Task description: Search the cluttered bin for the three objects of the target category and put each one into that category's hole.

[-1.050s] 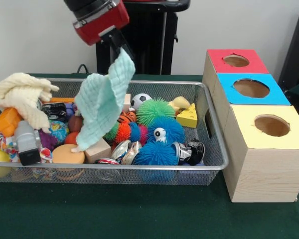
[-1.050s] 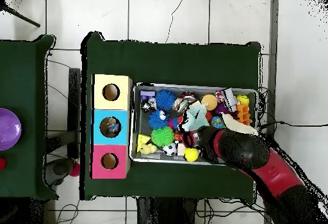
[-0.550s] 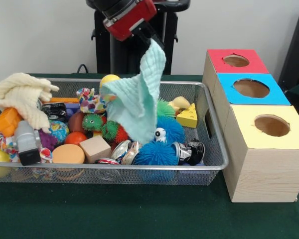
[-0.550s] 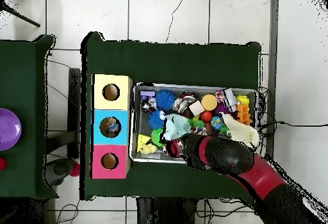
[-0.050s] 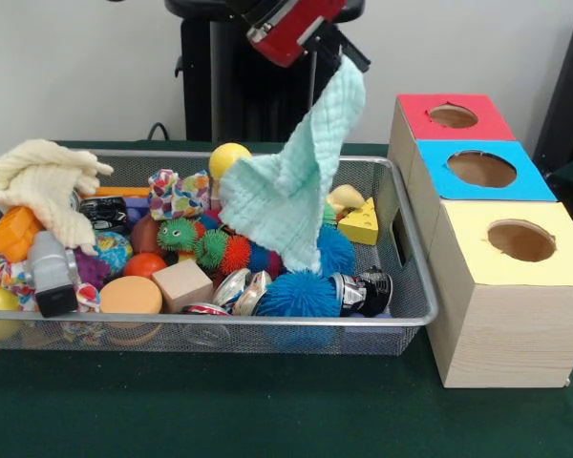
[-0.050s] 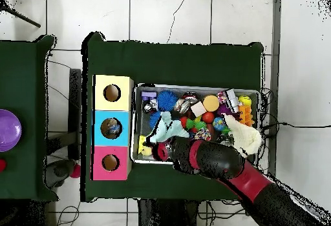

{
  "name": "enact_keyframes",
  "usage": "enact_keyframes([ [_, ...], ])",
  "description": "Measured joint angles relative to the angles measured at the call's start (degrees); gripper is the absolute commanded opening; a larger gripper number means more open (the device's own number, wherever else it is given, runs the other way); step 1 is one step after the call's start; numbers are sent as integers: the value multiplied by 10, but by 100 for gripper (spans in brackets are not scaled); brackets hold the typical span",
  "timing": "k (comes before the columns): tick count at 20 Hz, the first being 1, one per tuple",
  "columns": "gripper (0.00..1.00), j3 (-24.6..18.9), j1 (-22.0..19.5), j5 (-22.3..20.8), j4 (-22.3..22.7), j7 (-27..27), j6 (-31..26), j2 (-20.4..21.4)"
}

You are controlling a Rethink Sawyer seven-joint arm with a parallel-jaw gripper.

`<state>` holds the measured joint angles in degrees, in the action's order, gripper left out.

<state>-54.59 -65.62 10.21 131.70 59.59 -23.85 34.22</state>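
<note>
green counter (image 5: pixel 267 420), packed bin (image 5: pixel 401 315) beside three boxes; your pincer (image 5: pixel 349 54) is clamped on the mint cloth (image 5: pixel 291 196), which dangles above the toys near the blue box (image 5: pixel 482 170).

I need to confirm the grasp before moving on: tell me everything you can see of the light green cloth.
The light green cloth is a soft, waffle-textured fabric, pale mint. It hangs from one corner pinched in the gripper, draping in folds down and to the picture's left. It is lifted above the toys in the wire bin, near the bin's end next to the boxes. Whether its lowest tip brushes the blue spiky ball cannot be told.
</note>
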Motion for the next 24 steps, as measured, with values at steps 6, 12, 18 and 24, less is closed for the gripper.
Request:
enact_keyframes([
  [6, 0, -38, -3, 4, 23, 1, 37, -22],
  [12, 0, -82, -8, 10, 48, 12, 68, -41],
  [18, 0, -118, -15, 14, 66, 22, 91, -55],
  [24, 0, -138, -15, 16, 75, 35, 97, -63],
])
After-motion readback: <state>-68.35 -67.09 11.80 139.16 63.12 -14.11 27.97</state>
